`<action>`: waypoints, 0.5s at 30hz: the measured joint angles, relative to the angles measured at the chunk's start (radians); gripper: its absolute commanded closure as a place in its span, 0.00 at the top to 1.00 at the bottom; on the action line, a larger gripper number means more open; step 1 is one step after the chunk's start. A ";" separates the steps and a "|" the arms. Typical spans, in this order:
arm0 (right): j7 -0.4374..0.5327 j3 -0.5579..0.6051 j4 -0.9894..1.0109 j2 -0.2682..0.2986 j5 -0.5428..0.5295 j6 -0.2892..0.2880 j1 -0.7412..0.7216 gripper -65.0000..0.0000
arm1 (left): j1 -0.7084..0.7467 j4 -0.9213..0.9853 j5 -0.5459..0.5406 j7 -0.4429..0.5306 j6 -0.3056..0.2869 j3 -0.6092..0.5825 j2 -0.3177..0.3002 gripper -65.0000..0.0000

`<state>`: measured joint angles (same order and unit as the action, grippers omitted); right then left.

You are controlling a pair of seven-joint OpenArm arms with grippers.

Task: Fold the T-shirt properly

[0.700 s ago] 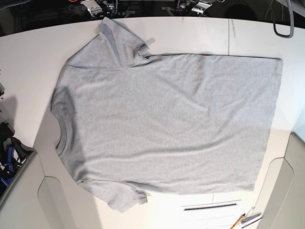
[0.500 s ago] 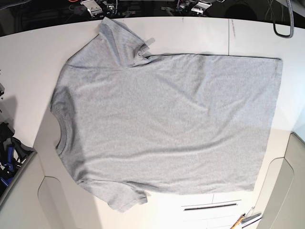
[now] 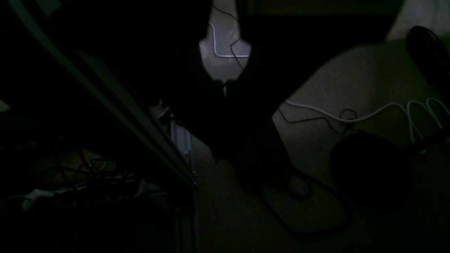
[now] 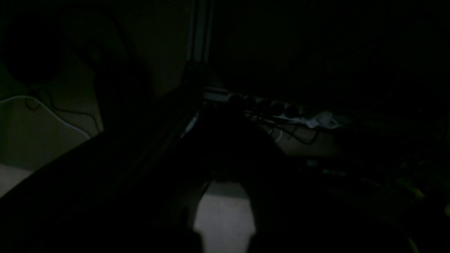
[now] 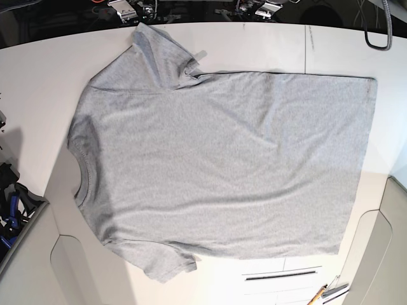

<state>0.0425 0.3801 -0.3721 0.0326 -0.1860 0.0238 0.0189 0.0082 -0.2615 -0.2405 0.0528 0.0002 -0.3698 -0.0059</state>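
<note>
The heather-grey T-shirt (image 5: 222,165) lies spread flat on the white table (image 5: 38,76) in the base view. Its collar (image 5: 82,171) is at the left and its hem (image 5: 362,165) at the right. One sleeve (image 5: 156,54) points to the far edge, the other (image 5: 165,260) to the near edge. The plain side is up; no lettering shows. Neither gripper is over the table. Both wrist views are very dark and look down at floor and cables. The left gripper (image 3: 225,86) and right gripper (image 4: 212,179) show as black silhouettes with tips meeting, holding nothing.
Metal hardware (image 5: 124,9) sits along the table's far edge. A grey cable (image 5: 378,32) hangs at top right. A blue-and-black clamp (image 5: 13,210) is at the left edge. Small tools (image 5: 327,292) lie at the near right. A seam (image 5: 305,51) crosses the tabletop.
</note>
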 measured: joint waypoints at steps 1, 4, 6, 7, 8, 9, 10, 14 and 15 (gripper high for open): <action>-0.010 0.000 0.000 0.003 0.000 0.000 0.000 0.00 | 0.003 0.000 0.000 0.000 0.000 0.000 -0.003 0.00; -0.008 0.001 -0.002 0.032 0.000 0.000 0.013 0.00 | 0.029 -0.006 -0.002 0.001 -0.002 0.000 -0.024 0.00; -0.008 0.002 -0.002 0.064 0.000 0.000 0.027 0.00 | 0.057 -0.009 -0.002 0.001 -0.003 0.000 -0.051 0.00; -0.008 0.002 -0.003 0.080 0.000 0.002 0.037 0.00 | 0.074 -0.018 -0.002 -0.002 -0.002 0.000 -0.067 0.00; -0.006 0.002 -0.003 0.097 0.000 0.002 0.047 0.00 | 0.096 -0.031 -0.003 -0.002 -0.001 0.000 -0.085 0.00; -0.008 0.002 -0.003 0.115 0.000 0.002 0.058 0.00 | 0.118 -0.047 -0.003 -0.005 0.000 0.000 -0.104 0.00; -0.008 0.002 -0.003 0.130 0.000 0.002 0.071 0.00 | 0.139 -0.065 -0.003 -0.007 0.000 0.000 -0.124 0.00; -0.012 0.002 -0.045 0.197 0.000 0.005 0.143 0.00 | 0.237 -0.169 -0.003 -0.002 -0.001 0.000 -0.206 0.00; -0.013 0.002 -0.070 0.216 0.000 0.003 0.169 0.00 | 0.267 -0.202 -0.006 0.002 -0.001 -0.001 -0.228 0.00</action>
<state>0.0299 0.3817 -0.4423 0.2481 -0.1856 0.0269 0.1879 0.2749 -0.4637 -0.2462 0.0544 -0.0010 -0.3706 -0.2340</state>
